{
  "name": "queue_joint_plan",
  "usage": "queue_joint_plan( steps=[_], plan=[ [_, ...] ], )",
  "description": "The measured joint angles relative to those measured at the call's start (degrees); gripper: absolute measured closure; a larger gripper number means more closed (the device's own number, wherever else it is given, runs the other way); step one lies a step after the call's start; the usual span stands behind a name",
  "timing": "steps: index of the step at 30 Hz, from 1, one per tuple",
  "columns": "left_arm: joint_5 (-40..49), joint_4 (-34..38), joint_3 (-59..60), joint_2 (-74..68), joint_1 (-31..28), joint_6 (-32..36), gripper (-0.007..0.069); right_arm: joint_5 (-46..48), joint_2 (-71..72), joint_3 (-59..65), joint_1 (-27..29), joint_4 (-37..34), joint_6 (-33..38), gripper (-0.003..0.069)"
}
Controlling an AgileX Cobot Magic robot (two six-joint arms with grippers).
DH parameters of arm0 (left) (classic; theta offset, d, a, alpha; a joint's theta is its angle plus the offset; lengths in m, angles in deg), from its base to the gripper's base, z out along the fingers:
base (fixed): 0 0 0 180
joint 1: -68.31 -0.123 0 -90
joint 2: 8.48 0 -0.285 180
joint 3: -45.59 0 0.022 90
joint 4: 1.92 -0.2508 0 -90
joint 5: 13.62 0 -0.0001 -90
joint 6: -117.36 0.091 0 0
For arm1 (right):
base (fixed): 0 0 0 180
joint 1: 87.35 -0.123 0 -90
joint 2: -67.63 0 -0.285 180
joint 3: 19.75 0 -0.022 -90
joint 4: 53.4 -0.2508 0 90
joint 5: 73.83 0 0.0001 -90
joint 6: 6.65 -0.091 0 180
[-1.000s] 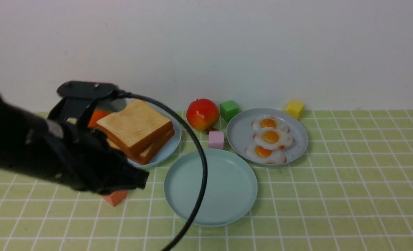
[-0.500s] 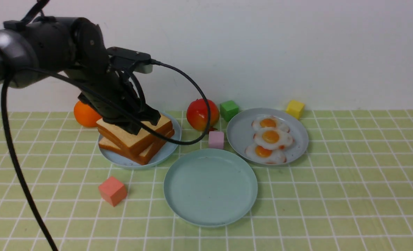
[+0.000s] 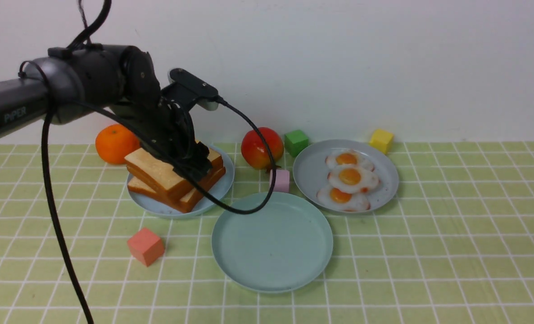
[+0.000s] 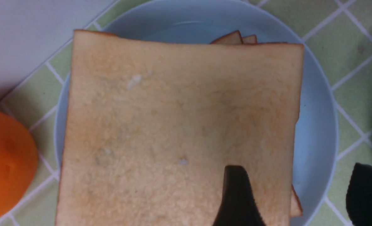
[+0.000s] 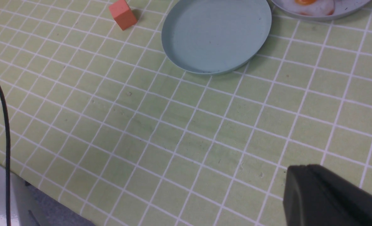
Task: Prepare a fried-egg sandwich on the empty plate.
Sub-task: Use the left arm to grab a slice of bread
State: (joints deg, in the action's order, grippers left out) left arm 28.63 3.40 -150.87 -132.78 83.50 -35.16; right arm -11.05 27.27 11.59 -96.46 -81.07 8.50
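Presently the left gripper [image 3: 195, 167], jaws apart, straddles the right edge of the top toast slice [image 3: 156, 170] on the far-left light-blue plate [image 3: 159, 208]; the empty plate [image 3: 271, 245] lies near-right.

On the table [image 3: 451, 252] I count a light-blue plate [image 3: 217, 191], a pale green plate [image 3: 271, 243] and a grey plate [image 3: 307, 173], three plates in all. There is a far fried egg [image 3: 347, 159], a middle fried egg [image 3: 351, 177] and a near fried egg [image 3: 341, 198], so three eggs. The small cubes come to four: a green cube [image 3: 296, 142], a yellow cube [image 3: 381, 141], a pink cube [image 3: 279, 181] and a red cube [image 3: 146, 246]. There are two round fruits, one orange [image 3: 114, 143] and one red fruit [image 3: 254, 148]. In the toast stack [image 3: 159, 168] two slices are plain to see. Corners peeking out underneath hint at a third, but I cannot count it for certain. One black robot arm [image 3: 82, 85] is in sight.
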Motion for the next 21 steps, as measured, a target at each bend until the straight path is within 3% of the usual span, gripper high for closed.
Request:
queue_joint_plan(
  steps=[5,9,13,14,16,21],
  plan=[
    [-1.3,-0.8,-0.2,-2.8,0.0,0.5,0.0186,-0.2,0.0,0.0,0.0,0.0,0.0,0.0634],
    [-1.4,-1.5,-0.6,-3.2,0.0,0.3,0.0286,-0.4,0.0,0.0,0.0,0.1,0.0,0.0629],
    [-1.2,-2.0,-0.9,-3.3,0.0,0.2,0.0493,-0.4,0.0,0.0,0.0,0.1,0.0,0.0625],
    [-1.2,-2.0,-1.0,-3.3,0.0,0.2,0.0503,-0.4,0.0,0.0,0.0,0.1,0.0,0.0624],
    [-1.0,-2.0,-1.0,-3.3,0.0,0.2,0.0600,-0.4,0.0,0.0,0.0,0.1,0.0,0.0622],
    [-0.8,-2.1,-1.1,-2.9,0.0,0.2,0.0615,-0.4,0.0,0.0,0.0,0.1,0.0,0.0617]
  ],
)
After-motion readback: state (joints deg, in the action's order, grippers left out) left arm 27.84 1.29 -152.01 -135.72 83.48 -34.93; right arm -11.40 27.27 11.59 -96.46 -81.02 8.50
